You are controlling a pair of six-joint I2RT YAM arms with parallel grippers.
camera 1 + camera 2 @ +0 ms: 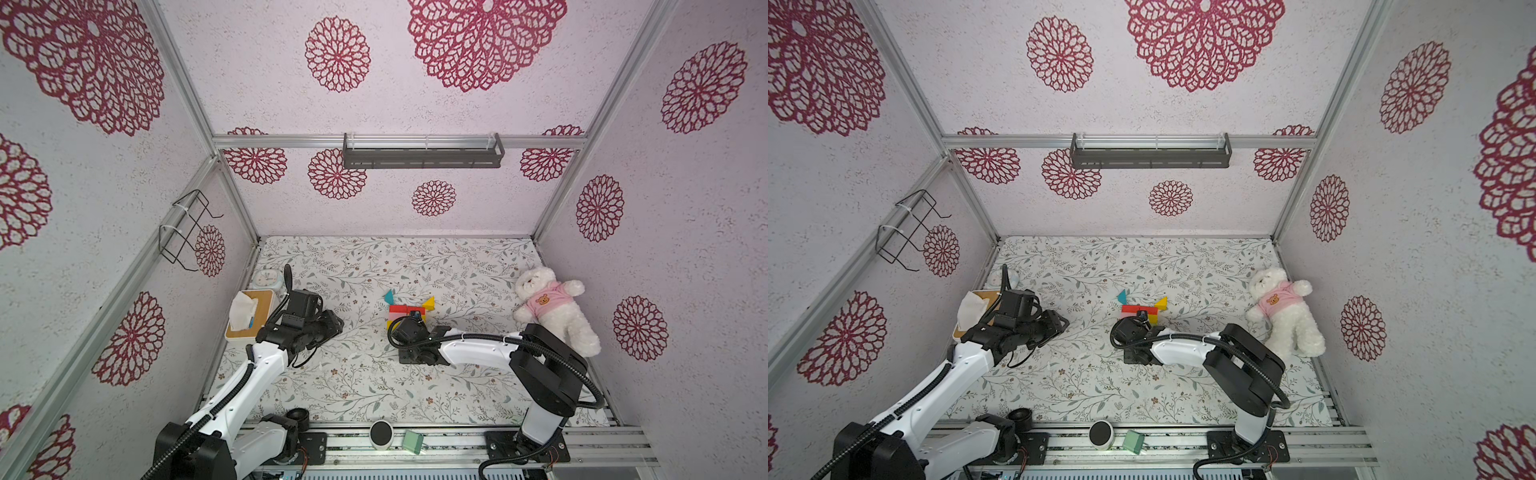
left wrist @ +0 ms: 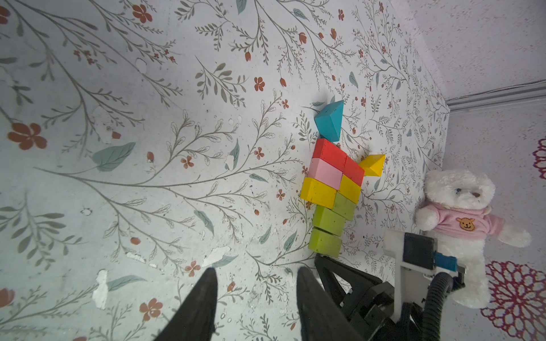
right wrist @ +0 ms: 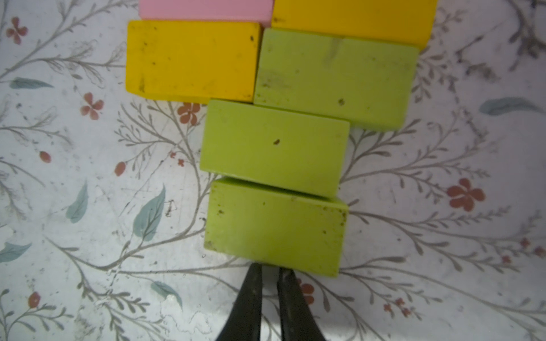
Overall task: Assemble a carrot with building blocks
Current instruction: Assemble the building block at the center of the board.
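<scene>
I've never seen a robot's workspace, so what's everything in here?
carrot: 1, multicoloured block figure, middle of table
rectangular blocks: 8, red, pink, yellow, lime, carrot's body
triangle blocks: 2, teal, yellow, carrot's red end
teddy bear: 1, white, pink shirt, right wall
tissue box: 1, wood-topped, table's left edge
clock: 1, pale, behind tissue box
square block: 1, mint, front rail
round gadget: 1, black-white, front rail
cylinder: 1, black, front edge
shelf: 1, grey, back wall
wire rack: 1, black, left wall
left gripper: 1, black, open, empty
right gripper: 1, black, nearly shut, tips at end lime block
</scene>
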